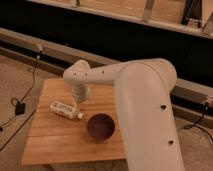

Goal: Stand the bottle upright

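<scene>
A dark wall (100, 35) with pale ledges is seen across the back of the room, and a speckled floor (17, 75) is crossed by a black cable (25, 97) at the left. Much of the right half of the view is filled by the robot's white arm (145, 105), which is bent over a wooden table (55, 142) of pale planks. A purple bowl (101, 126) is set upright near the table's middle.

The bottle (65, 110) is found lying on its side on the planks, just left of the bowl and apart from it. Its long axis is run from upper left to lower right in the view, and its white cap is pointed toward the bowl. The gripper (82, 99) is hung from the arm's end just above and behind the capped half of the bottle, nearly over it. Contact with the bottle cannot be made out, and whether the gripper is spread or closed cannot be told.

The task is judged not yet done, since the bottle is not stood on its base. It is judged that the grasp should be set across the long axis, near the cap end, so that the body can be swung up. Room for the swing is judged ample at the left, while the bowl at the right should be kept clear of
</scene>
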